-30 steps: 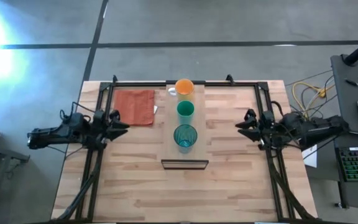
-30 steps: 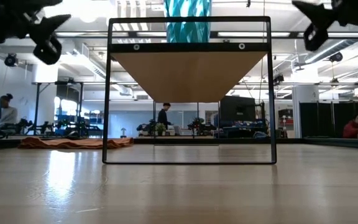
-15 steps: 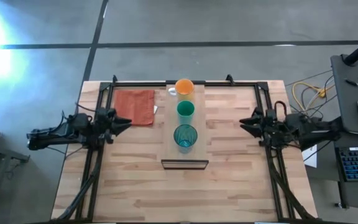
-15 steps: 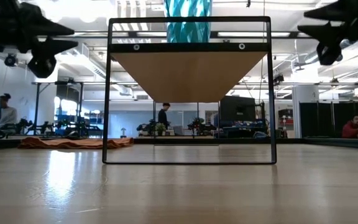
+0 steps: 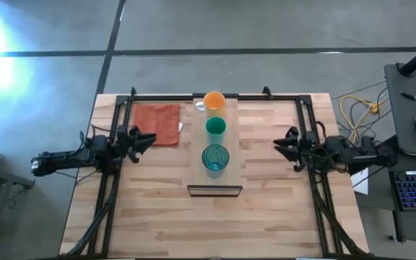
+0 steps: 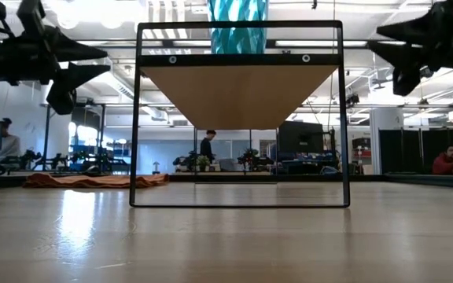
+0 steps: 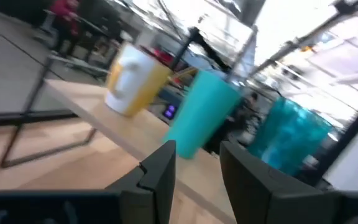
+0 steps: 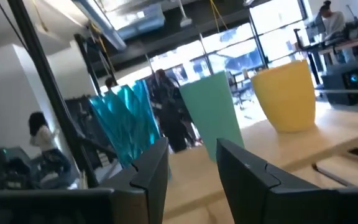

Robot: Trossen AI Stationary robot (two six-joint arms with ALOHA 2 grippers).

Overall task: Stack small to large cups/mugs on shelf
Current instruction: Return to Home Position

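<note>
Three cups stand upright in a row on the light-wood shelf (image 5: 231,144): the small orange cup (image 5: 214,100) at the far end, the green cup (image 5: 215,128) in the middle, the teal tumbler (image 5: 215,159) nearest. My left gripper (image 5: 150,137) hovers left of the shelf, open and empty, pointing level at the cups. My right gripper (image 5: 276,147) hovers right of it, also open and empty. The left wrist view shows the orange cup (image 7: 132,78), green cup (image 7: 201,112) and tumbler (image 7: 288,134) past my open fingers. The right wrist view shows them too (image 8: 213,112).
An orange-red cloth (image 5: 156,124) lies flat at the far left of the table. The shelf stands on a black wire frame (image 6: 136,118) with open room beneath. Dark rails (image 5: 114,180) run along both table sides. People show in the room beyond (image 6: 208,149).
Both grippers have turned a little, still lying about level, fingers toward the shelf, and have come a little lower. The cups have kept still.
</note>
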